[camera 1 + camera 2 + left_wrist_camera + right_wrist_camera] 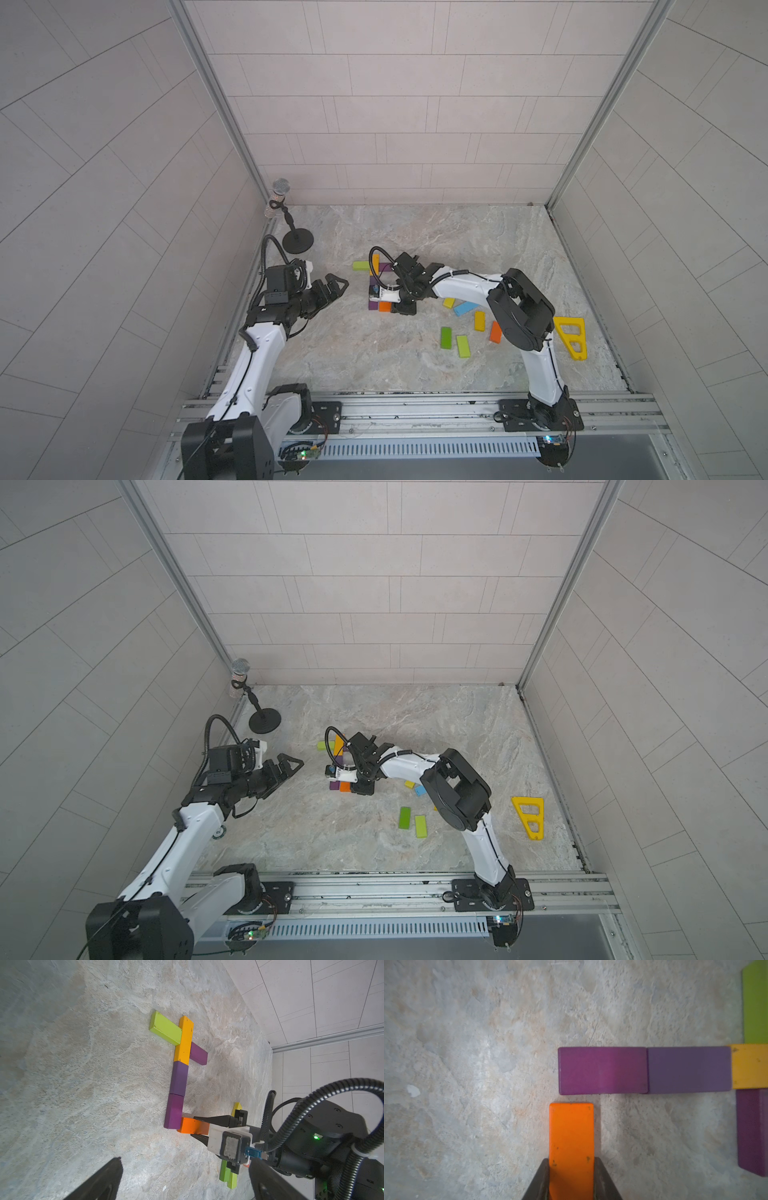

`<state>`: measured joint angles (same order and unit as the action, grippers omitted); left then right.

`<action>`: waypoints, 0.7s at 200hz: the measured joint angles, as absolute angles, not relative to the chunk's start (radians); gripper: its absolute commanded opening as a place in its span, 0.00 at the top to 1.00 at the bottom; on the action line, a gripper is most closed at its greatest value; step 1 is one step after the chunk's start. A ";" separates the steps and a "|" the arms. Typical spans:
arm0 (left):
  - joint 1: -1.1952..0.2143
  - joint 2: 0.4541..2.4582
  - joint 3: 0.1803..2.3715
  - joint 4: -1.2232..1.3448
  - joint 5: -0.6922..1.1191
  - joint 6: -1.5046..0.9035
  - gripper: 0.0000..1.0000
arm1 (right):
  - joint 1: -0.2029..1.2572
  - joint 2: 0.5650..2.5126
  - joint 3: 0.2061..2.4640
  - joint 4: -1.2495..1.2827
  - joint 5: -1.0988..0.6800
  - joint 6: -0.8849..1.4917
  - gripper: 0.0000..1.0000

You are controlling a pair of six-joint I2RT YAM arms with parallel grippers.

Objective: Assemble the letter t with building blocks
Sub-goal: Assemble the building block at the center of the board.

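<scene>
The right arm is folded toward mid-frame, its right gripper clamped on the orange block; the left gripper is held agape at centre-left.

There are three purple blocks, three yellow blocks, two orange blocks, two lime blocks, one green block and one light blue block. Also one yellow frame piece, one microphone, two robot arms.

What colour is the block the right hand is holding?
It's an orange block, clearest in the right wrist view.
</scene>
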<state>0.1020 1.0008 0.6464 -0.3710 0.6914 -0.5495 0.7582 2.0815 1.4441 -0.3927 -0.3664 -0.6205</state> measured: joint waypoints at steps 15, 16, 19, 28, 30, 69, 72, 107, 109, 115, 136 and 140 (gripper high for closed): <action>0.105 1.003 0.646 -0.370 0.693 -0.550 0.00 | 0.756 2.083 1.448 -0.393 -0.368 -0.620 0.87; 0.105 1.003 0.646 -0.370 0.693 -0.550 0.00 | 0.756 2.084 1.448 -0.393 -0.368 -0.620 0.87; 0.105 1.003 0.646 -0.370 0.694 -0.550 0.00 | 0.756 2.084 1.448 -0.393 -0.368 -0.620 0.87; 0.105 1.004 0.645 -0.370 0.695 -0.550 0.00 | 0.756 2.084 1.448 -0.393 -0.369 -0.620 0.86; 0.105 1.004 0.645 -0.370 0.695 -0.550 0.00 | 0.756 2.084 1.448 -0.393 -0.369 -0.620 0.87; 0.107 1.004 0.645 -0.369 0.697 -0.551 0.00 | 0.752 2.086 1.449 -0.393 -0.375 -0.613 0.86; 0.107 1.004 0.645 -0.369 0.698 -0.551 0.00 | 0.752 2.086 1.449 -0.393 -0.375 -0.613 0.86; 0.107 1.004 0.645 -0.363 0.700 -0.553 0.00 | 0.751 2.087 1.449 -0.393 -0.376 -0.612 0.85; 0.107 1.004 0.645 -0.363 0.700 -0.553 0.00 | 0.751 2.087 1.449 -0.393 -0.376 -0.612 0.85; 0.108 1.004 0.645 -0.363 0.700 -0.553 0.00 | 0.751 2.087 1.449 -0.393 -0.376 -0.612 0.85; 0.111 1.004 0.645 -0.363 0.702 -0.553 0.00 | 0.750 2.087 1.450 -0.393 -0.377 -0.612 0.84; 0.111 1.004 0.645 -0.363 0.703 -0.553 0.00 | 0.750 2.087 1.450 -0.393 -0.377 -0.612 0.83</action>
<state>0.1108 1.0042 0.6445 -0.3630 0.7029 -0.5529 0.7498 2.0869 1.4498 -0.3927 -0.3771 -0.6125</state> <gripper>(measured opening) 0.995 0.309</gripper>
